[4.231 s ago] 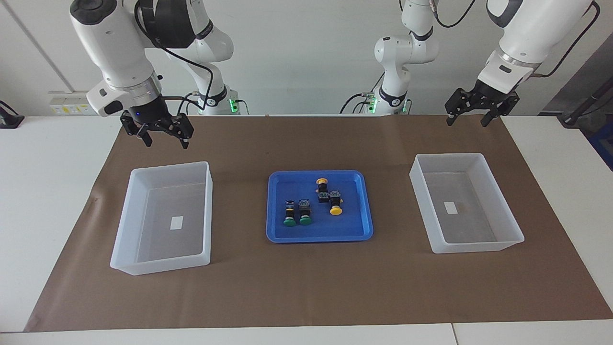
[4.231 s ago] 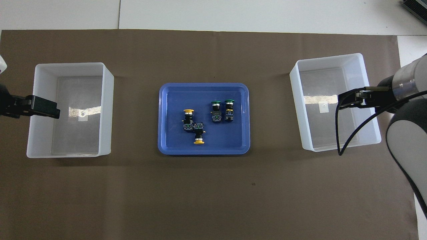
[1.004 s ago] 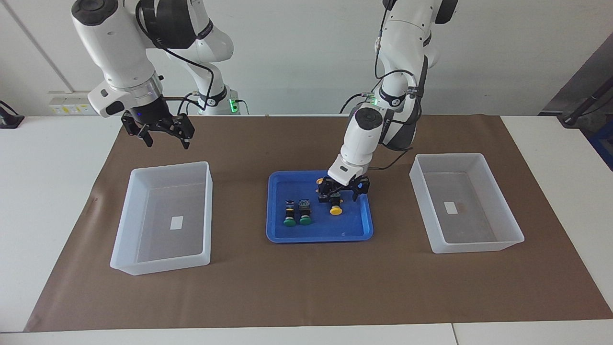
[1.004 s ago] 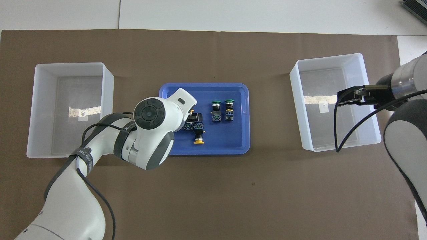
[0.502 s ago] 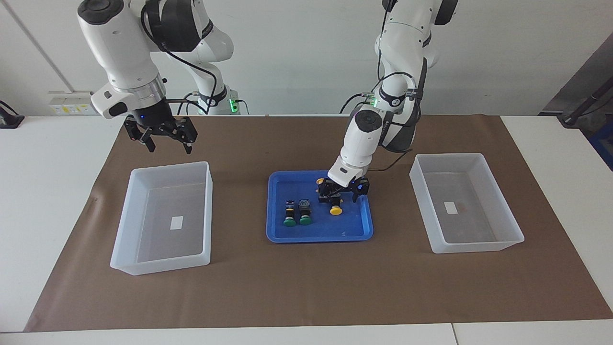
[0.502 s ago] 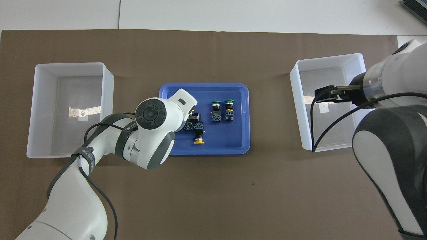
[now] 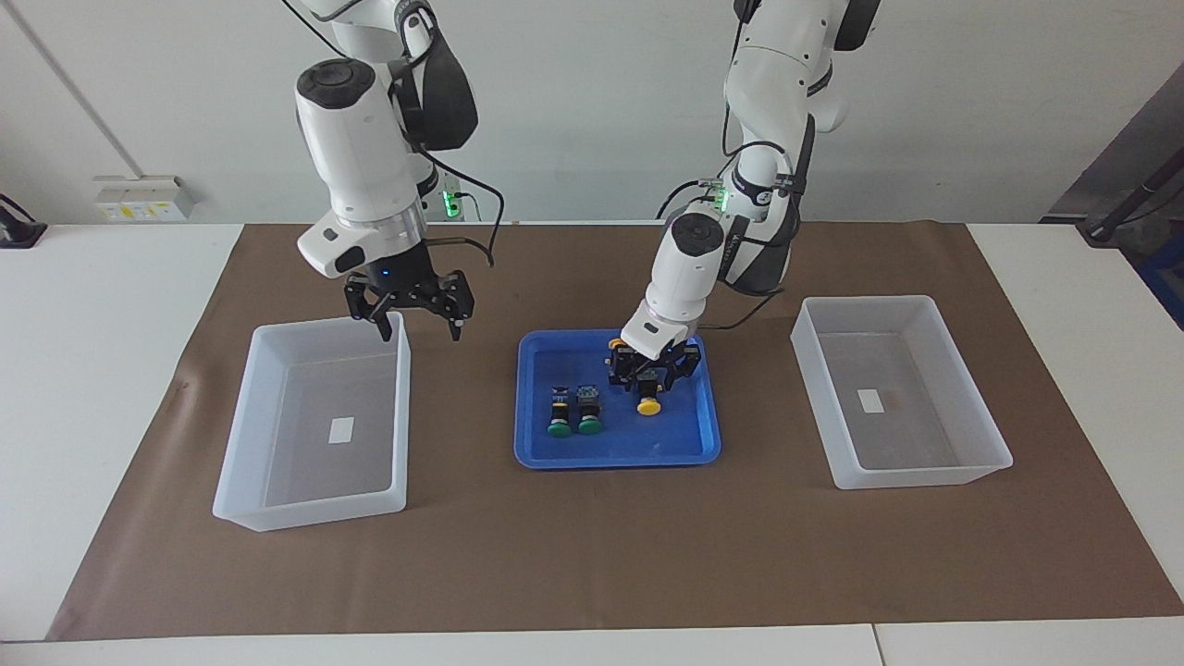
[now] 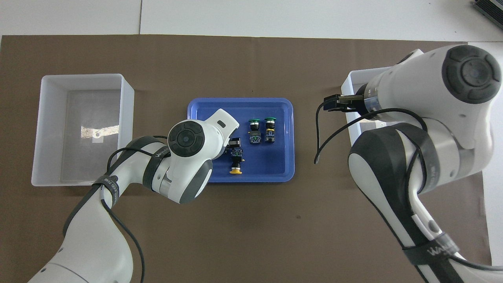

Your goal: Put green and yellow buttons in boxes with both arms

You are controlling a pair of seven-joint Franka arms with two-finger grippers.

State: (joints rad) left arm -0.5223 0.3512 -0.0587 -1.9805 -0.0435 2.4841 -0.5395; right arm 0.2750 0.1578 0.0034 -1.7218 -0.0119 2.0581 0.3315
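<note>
My left gripper [image 7: 652, 372] is down in the blue tray [image 7: 610, 453], set around the black body of a yellow button [image 7: 648, 405] whose cap points away from the robots. In the overhead view this yellow button [image 8: 235, 170] lies under the left wrist, which hides the gripper. A second yellow button [image 7: 618, 348] lies right beside the gripper, nearer the robots. Two green buttons [image 7: 558, 427] [image 7: 590, 425] lie side by side toward the right arm's end of the tray. My right gripper [image 7: 418, 324] hangs open and empty over the tray-side rim of one box [image 7: 277, 513].
The other box [image 7: 869, 301] stands empty at the left arm's end. Both boxes and the tray sit on a brown mat. In the overhead view the right arm covers much of its box [image 8: 355, 74], and its black cable [image 8: 326, 137] loops down between box and tray.
The right arm has swung from its box's outer corner toward the tray. The left gripper has narrowed around the yellow button, and the second yellow button has shifted slightly in the tray.
</note>
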